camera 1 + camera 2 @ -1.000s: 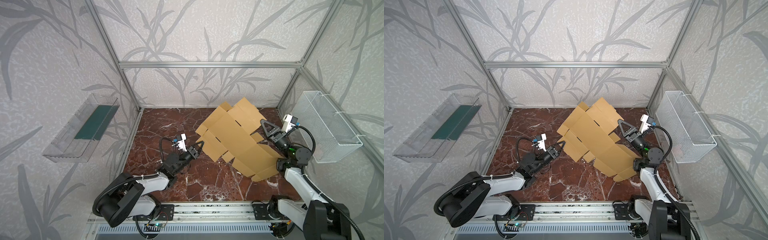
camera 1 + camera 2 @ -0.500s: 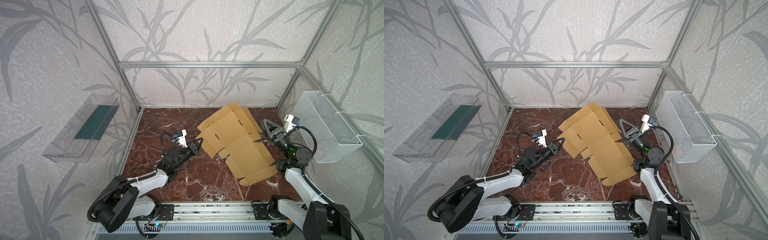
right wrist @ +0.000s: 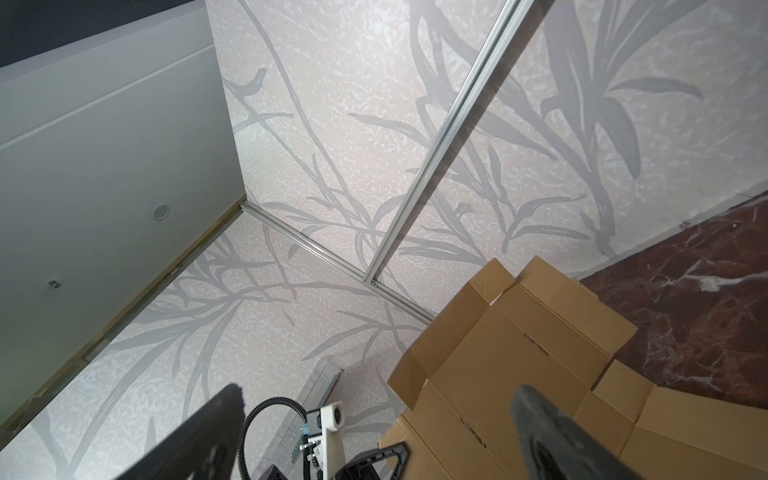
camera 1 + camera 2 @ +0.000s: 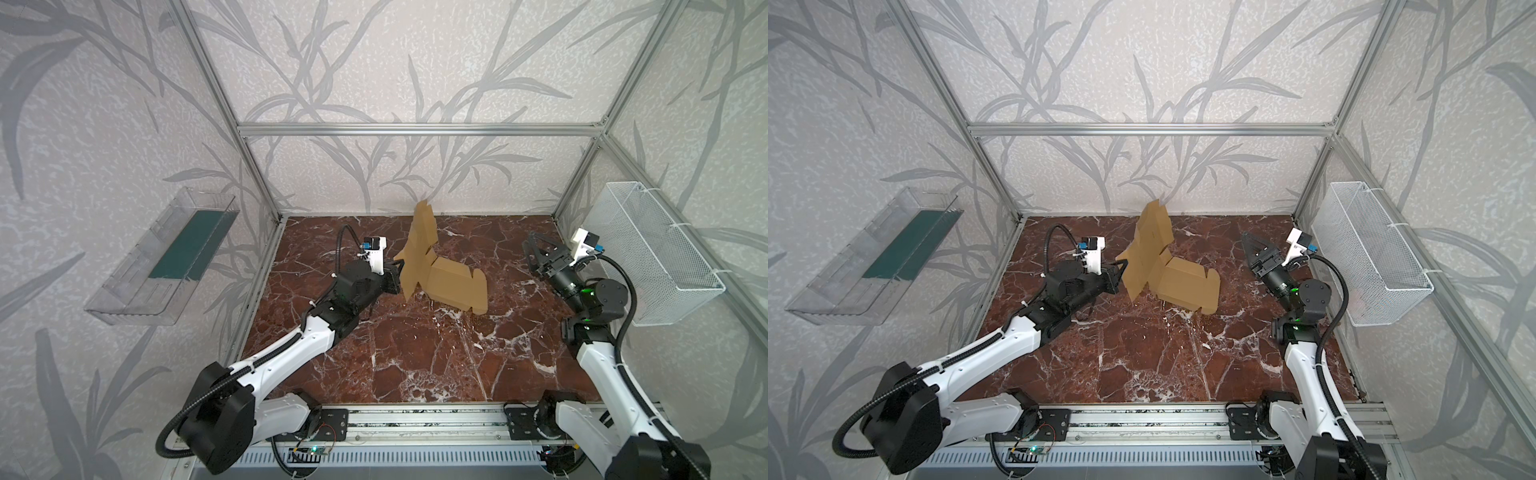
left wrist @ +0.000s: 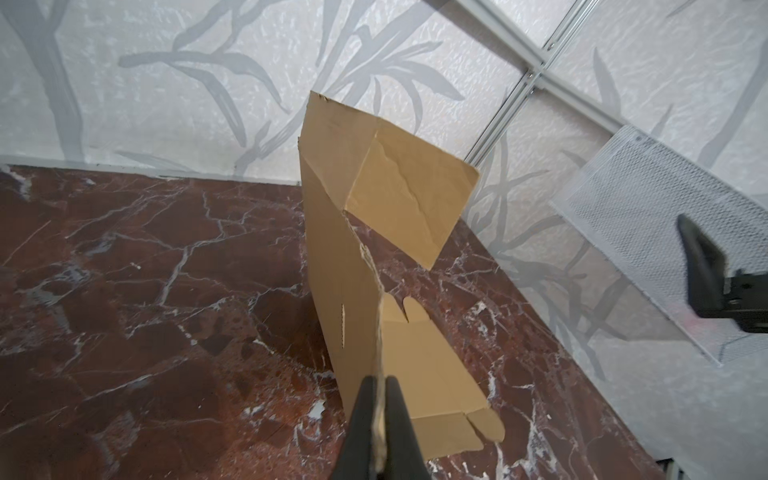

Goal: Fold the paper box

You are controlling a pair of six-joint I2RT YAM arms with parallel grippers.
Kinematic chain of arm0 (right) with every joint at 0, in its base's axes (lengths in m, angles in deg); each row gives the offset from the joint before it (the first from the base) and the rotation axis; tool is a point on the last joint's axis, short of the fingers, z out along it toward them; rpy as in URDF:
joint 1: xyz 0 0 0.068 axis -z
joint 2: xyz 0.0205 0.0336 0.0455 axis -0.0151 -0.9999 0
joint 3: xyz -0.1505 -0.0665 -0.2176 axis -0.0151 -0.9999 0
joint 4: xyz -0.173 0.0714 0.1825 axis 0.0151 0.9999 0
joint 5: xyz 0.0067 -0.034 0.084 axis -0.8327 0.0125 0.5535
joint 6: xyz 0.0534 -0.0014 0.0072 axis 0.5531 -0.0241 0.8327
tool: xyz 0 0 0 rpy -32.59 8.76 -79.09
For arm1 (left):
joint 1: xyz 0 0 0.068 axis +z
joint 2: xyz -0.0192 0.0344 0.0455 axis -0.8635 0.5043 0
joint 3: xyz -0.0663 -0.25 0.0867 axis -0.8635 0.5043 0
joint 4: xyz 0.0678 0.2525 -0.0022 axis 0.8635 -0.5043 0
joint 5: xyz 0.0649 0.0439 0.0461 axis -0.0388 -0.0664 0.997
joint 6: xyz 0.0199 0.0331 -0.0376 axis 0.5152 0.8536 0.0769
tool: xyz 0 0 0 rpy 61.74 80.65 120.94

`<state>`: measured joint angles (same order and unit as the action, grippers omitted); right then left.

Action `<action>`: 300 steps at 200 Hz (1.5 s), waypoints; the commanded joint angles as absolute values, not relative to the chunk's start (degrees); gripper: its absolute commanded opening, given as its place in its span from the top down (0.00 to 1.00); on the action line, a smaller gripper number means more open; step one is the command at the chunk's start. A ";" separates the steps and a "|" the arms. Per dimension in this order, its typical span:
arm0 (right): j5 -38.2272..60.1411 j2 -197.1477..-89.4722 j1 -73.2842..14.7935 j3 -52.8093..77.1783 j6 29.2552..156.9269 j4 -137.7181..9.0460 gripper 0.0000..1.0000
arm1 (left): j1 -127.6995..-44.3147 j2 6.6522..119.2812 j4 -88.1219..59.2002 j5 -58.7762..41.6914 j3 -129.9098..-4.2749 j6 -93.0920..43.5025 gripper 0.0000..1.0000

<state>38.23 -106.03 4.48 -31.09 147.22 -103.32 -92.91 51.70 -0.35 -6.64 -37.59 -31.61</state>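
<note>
**Paper box sheet half raised at mid-frame, gripped by one edge**
Marble table (image 4: pixel 415 353) carries the paper box (image 4: pixel 451 282): one part lies flat, the rest stands upright. Likely light and stiff but easily creased, so grip panel edges. Left claw (image 5: pixel 378 380) clamps an edge. Right claw (image 4: pixel 542 249) is wide and empty. The upright flaps are foreshortened and hard to count.

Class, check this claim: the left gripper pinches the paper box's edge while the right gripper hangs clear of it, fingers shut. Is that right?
No: the right gripper has open fingers, as the right wrist view shows. The rest holds.
</note>
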 commanded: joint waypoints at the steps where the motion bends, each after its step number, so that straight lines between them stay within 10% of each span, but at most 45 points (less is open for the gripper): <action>1: 30.54 -101.03 0.18 -25.75 132.17 -80.47 0.01 | -92.71 53.19 -2.59 -7.13 -39.16 -21.90 1.00; 47: 20.00 -95.88 -6.88 -34.72 137.03 -95.36 0.01 | -93.30 50.54 3.17 -12.33 -33.87 -16.46 1.00; 125: 31.21 -100.96 -7.26 -23.35 136.02 -71.82 0.00 | -103.67 41.01 11.49 -11.02 -22.95 -4.15 1.00; 300: 13.28 -104.56 -24.40 -23.62 136.70 -55.24 0.46 | -110.21 43.46 17.02 -2.19 -20.67 1.73 1.00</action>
<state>14.75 -104.41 -23.93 -22.20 135.68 -53.77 -109.61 42.95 13.18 -4.78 -21.20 -0.16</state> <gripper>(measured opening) 0.578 0.048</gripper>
